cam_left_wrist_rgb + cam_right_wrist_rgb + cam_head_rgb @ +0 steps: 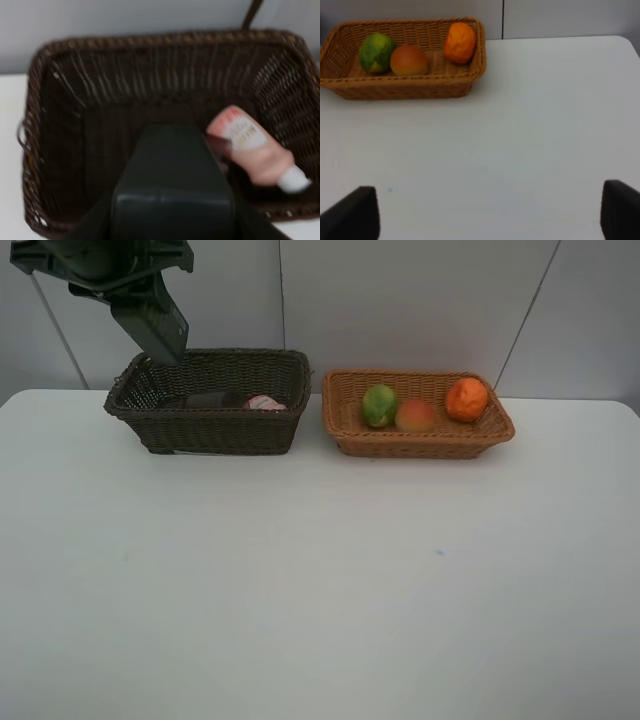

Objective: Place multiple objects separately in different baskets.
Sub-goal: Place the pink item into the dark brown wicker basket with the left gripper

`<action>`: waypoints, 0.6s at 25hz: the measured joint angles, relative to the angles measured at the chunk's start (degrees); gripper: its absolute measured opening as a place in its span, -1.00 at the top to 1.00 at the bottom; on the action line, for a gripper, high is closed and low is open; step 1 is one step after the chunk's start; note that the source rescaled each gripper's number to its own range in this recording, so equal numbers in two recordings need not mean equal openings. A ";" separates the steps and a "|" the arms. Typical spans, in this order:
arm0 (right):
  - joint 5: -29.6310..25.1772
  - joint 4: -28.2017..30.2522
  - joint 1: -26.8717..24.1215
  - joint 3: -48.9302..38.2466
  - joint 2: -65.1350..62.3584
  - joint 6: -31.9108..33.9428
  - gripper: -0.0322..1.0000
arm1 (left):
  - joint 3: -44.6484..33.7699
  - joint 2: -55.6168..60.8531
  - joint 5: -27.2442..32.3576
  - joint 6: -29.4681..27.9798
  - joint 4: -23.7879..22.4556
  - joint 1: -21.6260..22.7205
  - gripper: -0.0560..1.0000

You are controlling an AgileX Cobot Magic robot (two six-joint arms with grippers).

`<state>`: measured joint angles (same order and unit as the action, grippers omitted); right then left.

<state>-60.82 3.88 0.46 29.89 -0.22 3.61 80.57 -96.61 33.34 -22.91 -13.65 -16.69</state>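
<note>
While the left gripper (172, 200) hangs over the dark basket (210, 430), maybe holding a dark thing, I cannot tell. Fruit sits in the light basket (420, 445), the pink bottle (255, 147) in the dark one. The right gripper (490, 215) is wide open, empty. Nearly done.

High front view, looking down across table (300, 580) at both baskets. Left wrist view, close above dark basket (165, 55), looking straight in. Right wrist view, low over table, farther back, facing light basket (405, 85). Each basket shared between high view and one wrist view.
</note>
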 joint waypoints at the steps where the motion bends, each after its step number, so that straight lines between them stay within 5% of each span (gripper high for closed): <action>1: 0.00 0.00 0.00 0.00 0.00 0.00 -0.89 | 0.00 -0.31 -1.11 -0.14 -0.72 0.44 0.06; 8: 0.00 0.00 0.00 0.00 0.00 0.00 -0.89 | 0.00 -5.92 -8.27 -0.13 -9.83 2.46 0.06; 15: 0.00 0.00 0.00 0.00 0.00 0.00 -0.89 | 0.00 -15.59 -17.24 -0.15 -11.22 2.65 0.06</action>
<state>-60.82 3.88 0.46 29.89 -0.22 3.61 80.57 -112.20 16.10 -23.06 -24.87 -14.03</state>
